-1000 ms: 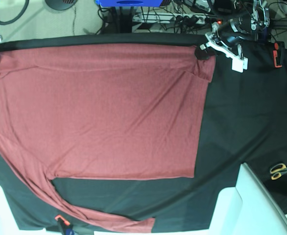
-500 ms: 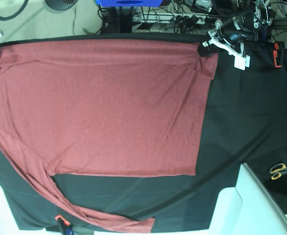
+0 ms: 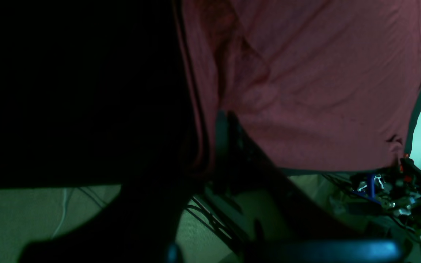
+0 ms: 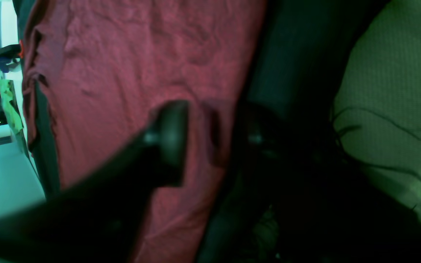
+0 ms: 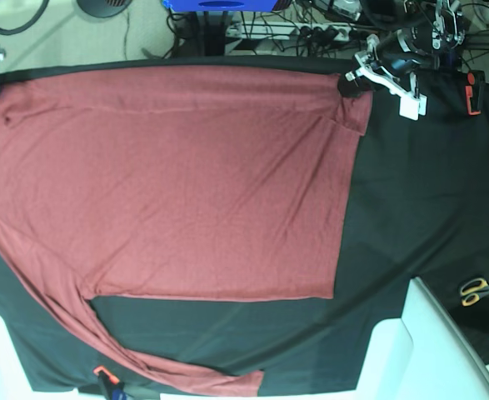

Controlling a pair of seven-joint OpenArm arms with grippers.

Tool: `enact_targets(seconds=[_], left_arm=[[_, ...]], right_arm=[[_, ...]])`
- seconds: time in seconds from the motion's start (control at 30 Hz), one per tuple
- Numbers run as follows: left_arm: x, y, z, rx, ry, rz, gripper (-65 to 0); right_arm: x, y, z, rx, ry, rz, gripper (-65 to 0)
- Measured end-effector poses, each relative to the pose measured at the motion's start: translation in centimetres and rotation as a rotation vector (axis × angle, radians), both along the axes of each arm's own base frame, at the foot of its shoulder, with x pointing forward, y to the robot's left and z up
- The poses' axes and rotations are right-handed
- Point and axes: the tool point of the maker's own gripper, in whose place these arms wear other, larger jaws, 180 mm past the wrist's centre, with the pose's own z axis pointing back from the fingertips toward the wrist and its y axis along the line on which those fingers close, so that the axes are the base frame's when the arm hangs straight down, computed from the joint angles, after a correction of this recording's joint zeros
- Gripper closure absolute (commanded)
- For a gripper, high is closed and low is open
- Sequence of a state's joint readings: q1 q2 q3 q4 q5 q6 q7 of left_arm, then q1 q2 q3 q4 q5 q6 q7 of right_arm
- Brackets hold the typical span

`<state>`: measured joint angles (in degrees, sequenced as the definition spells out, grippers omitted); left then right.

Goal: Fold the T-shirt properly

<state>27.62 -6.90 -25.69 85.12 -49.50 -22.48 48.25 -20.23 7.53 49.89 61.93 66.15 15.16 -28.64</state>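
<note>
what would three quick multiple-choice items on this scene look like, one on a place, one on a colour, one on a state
1. Where are the yellow-handled scissors in the base view?
A. on the shirt
B. at the right edge, on the black table cloth
C. at the top left corner

2. What colour is the T-shirt?
A. navy blue
B. brick red
C. white

3. How does the T-shirt lie?
A. rolled into a ball
B. hanging fully off the table
C. spread flat, one long sleeve trailing along the near edge

Answers:
1 B, the scissors lie on the black cloth far right, clear of the shirt.
2 B, all three views show plain brick-red fabric.
3 C, the body lies broad and smooth, with the sleeve running out below it.
</note>
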Motion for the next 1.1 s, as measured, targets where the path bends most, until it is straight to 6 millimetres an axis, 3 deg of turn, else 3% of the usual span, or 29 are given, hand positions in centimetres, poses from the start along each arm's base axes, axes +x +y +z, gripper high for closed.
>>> enact_targets(seconds=[0.1,0.37,0.5,0.67,0.87,1.0,1.1], left_arm=[[-0.1,0.0,0.0,0.001,0.002,0.001,-14.2],[-0.3,0.2,-0.1,0.006,0.007,0.004,-43.6],[-0.5,0.9,0.0,0.010,0.002,0.029,-54.3],[-1.8,5.8,0.5,0.091,0.017,0.141,-55.8],[-2.3,10.2,1.5,0.185,0.006,0.235,-55.5],[-1.7,11.9,3.1,0.233,-0.031,0.252,-55.5],[0.6,11.9,5.2,0.279,-0.095,0.180,-55.5]], right_arm=[[0.4,0.0,0.3,0.000,-0.021,0.001,-39.6],[0.3,0.0,0.3,-0.001,-0.020,-0.001,-39.8],[-0.5,-0.2,0.7,-0.016,-0.006,0.004,-40.2],[-2.4,-2.3,2.6,-0.086,-0.001,-0.040,-40.4],[-1.6,-3.4,5.2,-0.183,0.027,0.001,-40.5],[0.2,-4.2,7.3,-0.320,0.072,0.098,-40.5],[4.3,-5.2,8.9,-0.423,0.094,0.209,-40.7]])
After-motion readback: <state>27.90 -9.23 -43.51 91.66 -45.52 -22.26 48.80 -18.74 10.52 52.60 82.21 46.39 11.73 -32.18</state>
